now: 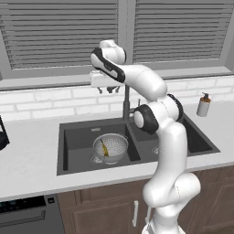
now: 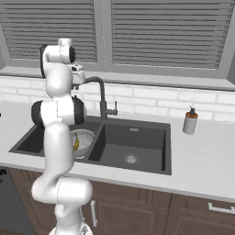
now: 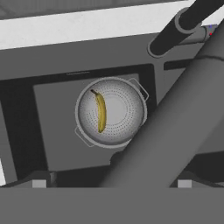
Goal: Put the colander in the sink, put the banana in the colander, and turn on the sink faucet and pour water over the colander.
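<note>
The silvery colander sits in the left basin of the dark double sink. Inside it lies the yellow banana. My gripper hangs high above the sink, open and holding nothing. It is close to the top of the dark gooseneck faucet. In the hand view the spout runs diagonally close below the hand, with its end between my fingertips. No water shows at the spout.
A soap dispenser stands on the counter right of the sink. A white tiled wall and a window with blinds rise behind the faucet. A dark object sits at the counter's far left, and an appliance front lies below.
</note>
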